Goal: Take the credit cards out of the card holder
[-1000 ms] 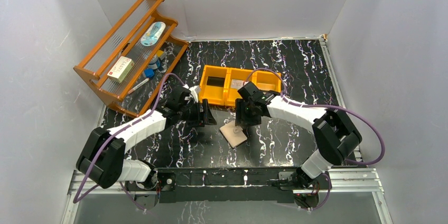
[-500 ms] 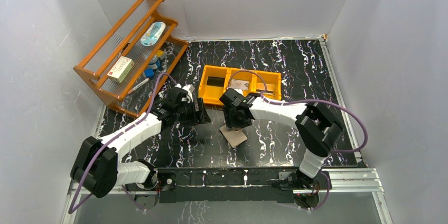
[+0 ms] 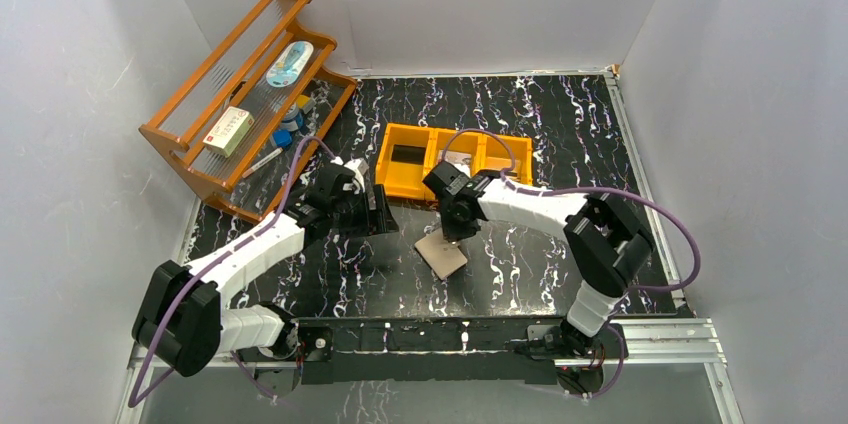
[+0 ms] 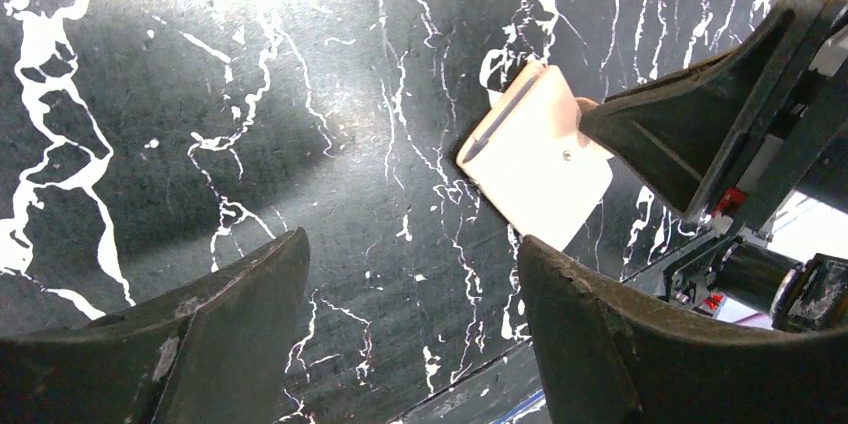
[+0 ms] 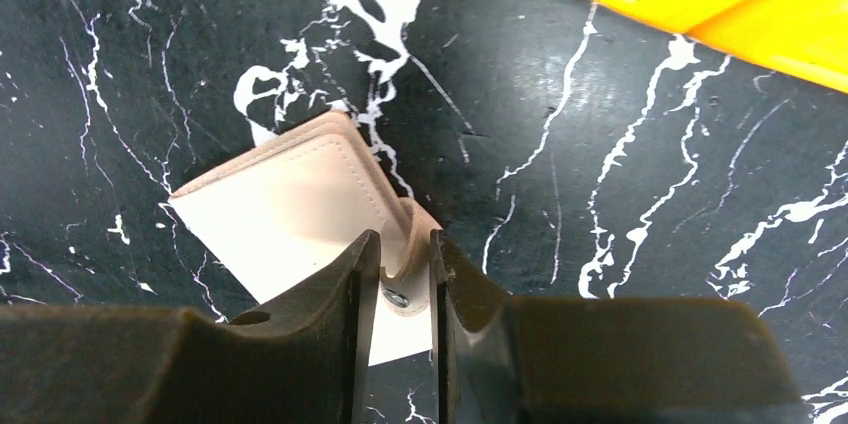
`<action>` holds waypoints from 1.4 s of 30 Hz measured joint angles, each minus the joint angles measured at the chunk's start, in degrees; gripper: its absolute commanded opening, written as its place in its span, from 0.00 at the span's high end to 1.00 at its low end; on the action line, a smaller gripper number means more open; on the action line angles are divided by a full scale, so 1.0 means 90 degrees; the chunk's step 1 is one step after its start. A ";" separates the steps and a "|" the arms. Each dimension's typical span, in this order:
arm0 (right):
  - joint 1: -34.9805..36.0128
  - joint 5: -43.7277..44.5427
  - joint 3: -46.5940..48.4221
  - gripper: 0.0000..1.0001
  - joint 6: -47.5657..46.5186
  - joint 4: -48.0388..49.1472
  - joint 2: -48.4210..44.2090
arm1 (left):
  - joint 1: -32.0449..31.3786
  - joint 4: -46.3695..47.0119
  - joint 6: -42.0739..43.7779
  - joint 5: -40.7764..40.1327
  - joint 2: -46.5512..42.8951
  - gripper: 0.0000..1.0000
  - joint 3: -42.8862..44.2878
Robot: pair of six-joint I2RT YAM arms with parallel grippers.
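My right claw (image 5: 402, 259) is part open around the closing tab (image 5: 408, 242) of the card holder (image 5: 290, 214) lying just beneath it, left claw (image 4: 410, 249) released alongside.

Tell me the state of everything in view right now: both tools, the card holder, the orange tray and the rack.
card holder: folded shut, lying flat on the table.
right tool: part open around the card holder's tab.
left tool: open, empty, above the table.
orange tray: upright, something dark in its left compartment.
wooden rack: standing, with boxes and small items on its shelves.
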 measured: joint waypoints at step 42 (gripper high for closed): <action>-0.0656 -0.0950 -0.0425 0.83 -0.1790 0.0588 -0.0182 | 0.0000 -0.0117 0.0318 0.0391 0.0406 0.22 0.0464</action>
